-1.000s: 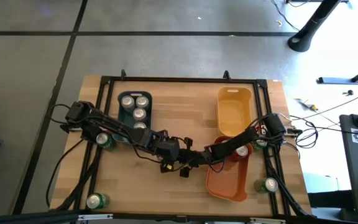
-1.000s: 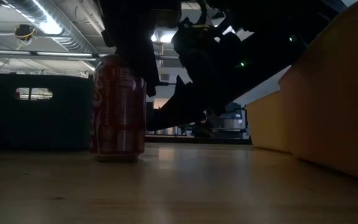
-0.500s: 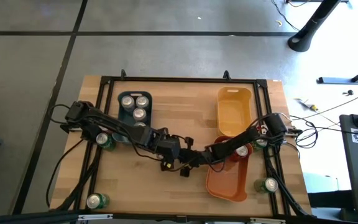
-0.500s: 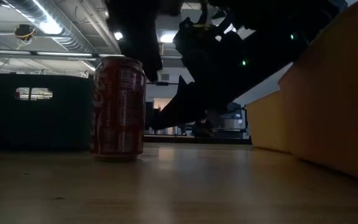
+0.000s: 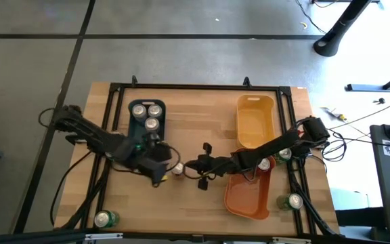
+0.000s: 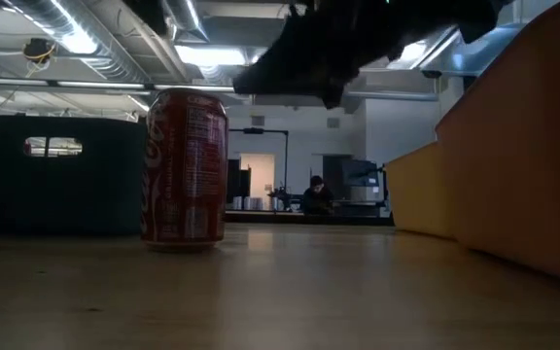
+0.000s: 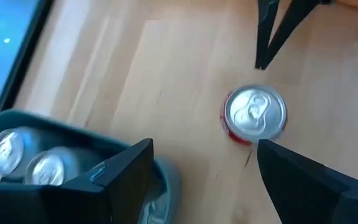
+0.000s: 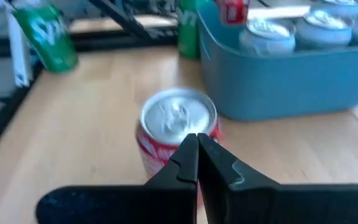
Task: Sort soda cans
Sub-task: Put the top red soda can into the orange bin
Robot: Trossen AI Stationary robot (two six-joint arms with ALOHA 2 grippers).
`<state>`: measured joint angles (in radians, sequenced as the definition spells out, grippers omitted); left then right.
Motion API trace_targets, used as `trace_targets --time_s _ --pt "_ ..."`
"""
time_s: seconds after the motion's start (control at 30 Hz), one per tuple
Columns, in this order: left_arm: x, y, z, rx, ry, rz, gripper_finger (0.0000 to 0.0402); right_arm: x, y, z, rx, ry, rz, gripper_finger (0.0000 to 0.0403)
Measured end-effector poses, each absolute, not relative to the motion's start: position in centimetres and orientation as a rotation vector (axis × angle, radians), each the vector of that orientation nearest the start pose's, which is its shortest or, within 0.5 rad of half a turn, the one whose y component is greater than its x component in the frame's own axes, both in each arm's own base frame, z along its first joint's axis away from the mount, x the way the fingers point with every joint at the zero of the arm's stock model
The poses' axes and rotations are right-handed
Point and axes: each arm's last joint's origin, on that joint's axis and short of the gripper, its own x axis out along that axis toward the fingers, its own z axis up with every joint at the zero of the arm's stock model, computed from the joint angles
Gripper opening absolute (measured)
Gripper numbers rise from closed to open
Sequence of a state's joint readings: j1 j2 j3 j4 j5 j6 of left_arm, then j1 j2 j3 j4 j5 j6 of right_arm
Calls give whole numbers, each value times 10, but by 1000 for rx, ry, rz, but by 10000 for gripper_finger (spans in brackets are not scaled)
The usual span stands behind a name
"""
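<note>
Between the blue-grey bin [image 5: 146, 116] and the orange bin [image 5: 248, 195], both arms are pulling back from the red can [image 5: 177, 169], leaving it upright on the table [image 5: 202, 115]. Left gripper [image 7: 204, 171], fingers apart, is now hanging just beside it; right gripper [image 8: 197, 149], fingers together, is pointing at it, ready for regrasping.

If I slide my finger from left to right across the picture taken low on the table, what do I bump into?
Dark bin → red soda can → person far off in the room → orange bin.
</note>
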<state>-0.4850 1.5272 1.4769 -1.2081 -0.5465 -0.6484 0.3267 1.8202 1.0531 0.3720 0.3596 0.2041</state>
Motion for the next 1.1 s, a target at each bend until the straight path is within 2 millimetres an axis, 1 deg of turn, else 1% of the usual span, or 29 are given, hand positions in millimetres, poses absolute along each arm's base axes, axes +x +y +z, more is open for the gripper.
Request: trace_targets --time_s 0.07,0.17,0.23,0.27,0.37,0.47,0.53,0.6,0.67,0.7,0.73,0.77,0.97,1.1 --pt "245 -124 335 34 967 401 276 375 117 201 94 314 -36 5" --pt "223 -127 338 19 909 407 276 381 117 213 124 261 19 11" --pt "207 -125 334 -18 889 417 276 387 116 223 138 239 53 32" --pt "200 -122 331 -38 883 425 276 390 116 228 145 227 69 49" --pt "177 -114 318 -113 853 445 276 404 114 241 127 204 112 123" --pt "159 -108 305 -196 803 421 276 425 111 248 80 244 115 214" --pt "151 -105 298 -241 770 393 276 440 108 250 54 311 102 276" --pt "144 -103 291 -279 745 369 276 451 105 252 23 417 86 331" --pt "139 -100 287 -298 728 352 276 459 101 258 8 491 61 375" --pt "138 -100 285 -308 720 344 276 460 101 260 -3 539 49 387" --pt "136 -99 284 -318 712 338 276 461 101 261 -12 573 38 392" --pt "135 -98 282 -327 705 332 276 462 101 263 -16 589 36 390" --pt "135 -98 281 -326 700 325 276 459 106 261 -26 620 43 346" --pt "135 -98 280 -322 702 325 276 455 112 256 -22 674 39 331"
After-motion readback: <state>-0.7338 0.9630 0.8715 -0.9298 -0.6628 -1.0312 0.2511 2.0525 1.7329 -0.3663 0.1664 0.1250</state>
